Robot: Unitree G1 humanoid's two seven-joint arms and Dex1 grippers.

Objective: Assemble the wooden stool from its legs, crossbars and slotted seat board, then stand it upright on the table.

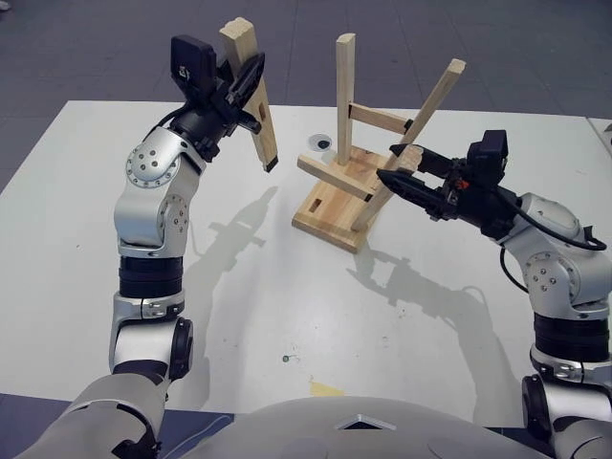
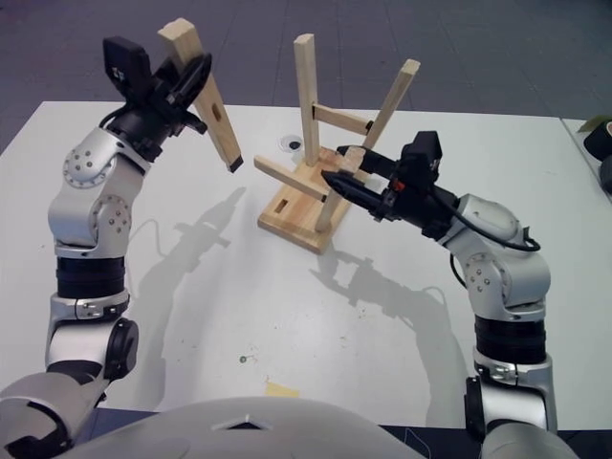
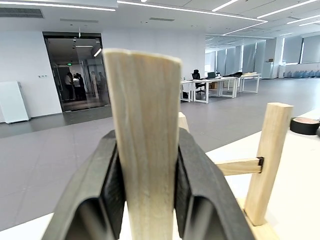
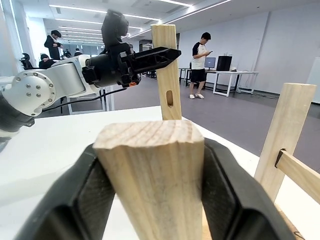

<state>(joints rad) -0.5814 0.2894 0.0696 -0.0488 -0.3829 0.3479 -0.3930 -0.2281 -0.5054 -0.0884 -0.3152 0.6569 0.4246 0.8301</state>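
The half-built stool lies upside down, its slotted seat board [image 1: 330, 215] tilted on the table with three legs [image 1: 345, 91] pointing up and crossbars [image 1: 379, 119] between them. My right gripper [image 1: 397, 176] is shut on the right-hand leg [image 1: 432, 105] near its top end. My left gripper [image 1: 247, 88] is shut on a loose leg [image 1: 254, 100], held in the air left of the stool, slanting with its slotted lower end toward the table. In the right wrist view the held leg [image 4: 150, 175] sits between dark fingers [image 4: 70, 200], with the loose leg [image 4: 167, 75] beyond.
The white table [image 1: 287, 306] has bare room in front of the stool and to both sides. A small round hole [image 1: 319, 143] is in the tabletop behind the stool. A yellow tape scrap [image 1: 325, 388] lies near the front edge.
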